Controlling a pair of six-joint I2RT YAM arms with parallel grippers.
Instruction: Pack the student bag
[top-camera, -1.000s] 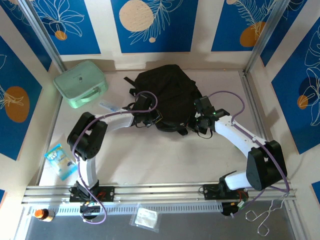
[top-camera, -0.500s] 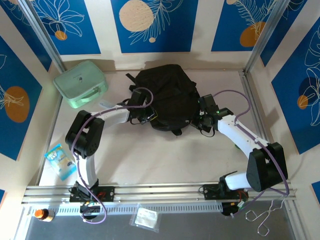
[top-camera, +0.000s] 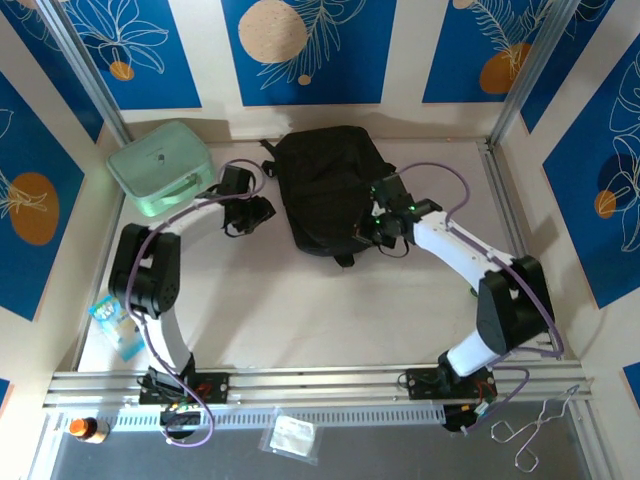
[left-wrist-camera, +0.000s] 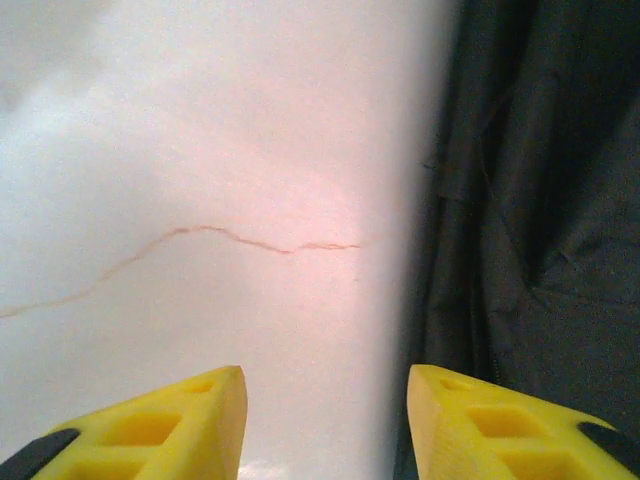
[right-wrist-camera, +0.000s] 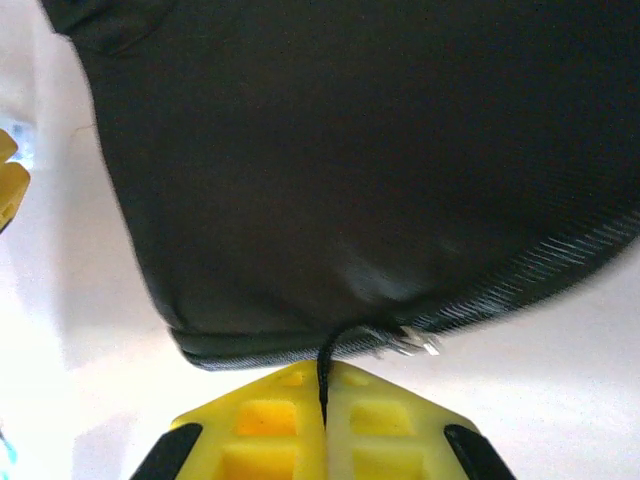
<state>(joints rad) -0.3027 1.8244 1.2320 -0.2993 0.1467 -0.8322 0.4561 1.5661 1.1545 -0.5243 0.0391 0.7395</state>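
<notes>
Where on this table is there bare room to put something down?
The wide bare table in front of the bag, down to the near rail. Crowded: the gap between the green case and bag, where the left gripper hangs.

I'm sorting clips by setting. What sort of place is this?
Probably a robot test cell, not a real room: a white table boxed in by blue printed panels, a left arm and right arm bolted to an aluminium rail, and props like the student bag.

Mint-green case (top-camera: 160, 167) at far left; blue packet (top-camera: 118, 322) near left edge.
</notes>
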